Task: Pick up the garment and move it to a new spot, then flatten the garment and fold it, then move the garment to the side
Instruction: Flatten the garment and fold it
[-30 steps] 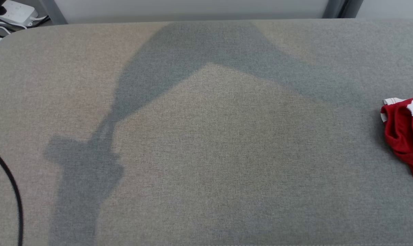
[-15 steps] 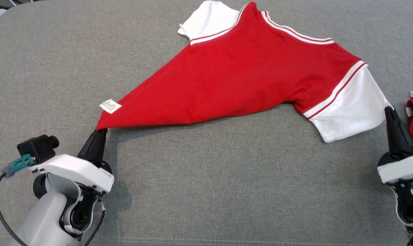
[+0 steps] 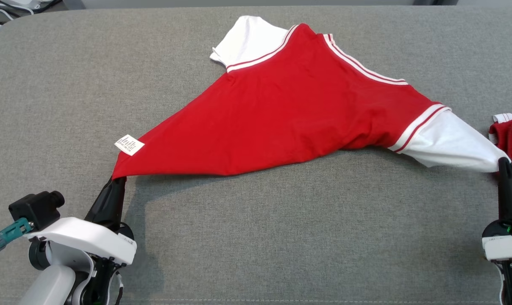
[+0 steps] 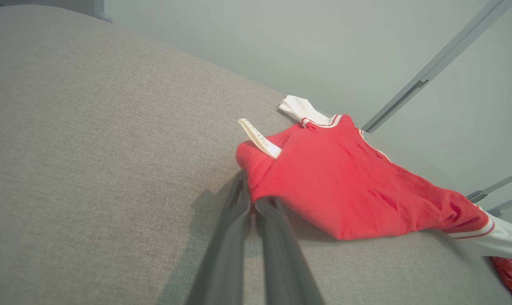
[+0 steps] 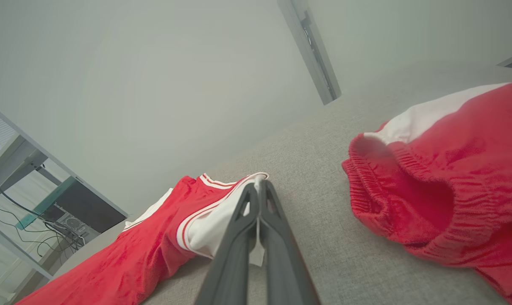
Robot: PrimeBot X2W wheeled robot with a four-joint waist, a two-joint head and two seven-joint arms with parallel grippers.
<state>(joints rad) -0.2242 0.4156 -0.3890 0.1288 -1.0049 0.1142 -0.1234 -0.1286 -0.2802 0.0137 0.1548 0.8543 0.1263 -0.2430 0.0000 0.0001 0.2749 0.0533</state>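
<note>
Pinching hem corner and white sleeve, left tool (image 3: 119,180) and right tool (image 3: 502,163) hold the garment (image 3: 290,110) stretched between them.

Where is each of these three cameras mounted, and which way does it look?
Head view: on the robot's head, looking down at the red-and-white shirt on the grey surface; left gripper lower left, right gripper lower right.
Left wrist view: on the left wrist, looking along its two dark fingers, shut on the shirt's hem corner.
Right wrist view: on the right wrist, along its own fingers, shut on the white sleeve; second red garment beside.
Shared: all three show the shirt.
</note>
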